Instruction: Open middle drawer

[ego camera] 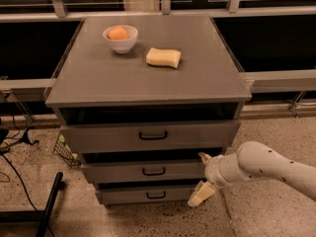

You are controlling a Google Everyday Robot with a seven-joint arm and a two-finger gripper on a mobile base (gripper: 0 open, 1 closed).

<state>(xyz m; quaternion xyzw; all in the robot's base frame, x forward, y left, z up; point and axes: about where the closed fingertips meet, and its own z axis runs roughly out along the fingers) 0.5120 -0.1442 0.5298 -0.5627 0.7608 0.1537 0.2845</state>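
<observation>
The middle drawer is a gray flat front with a small black bar handle, between the taller top drawer and the narrow bottom drawer. All three fronts stand slightly out from the cabinet. My gripper is at the right end of the middle drawer front, on the white arm coming in from the right. Its two cream fingers are spread apart, one at the drawer's top right corner, the other down beside the bottom drawer. It holds nothing.
On the cabinet top stand a white bowl with an orange and a yellow sponge. A black pole and cables lie on the speckled floor at left. A railing runs behind.
</observation>
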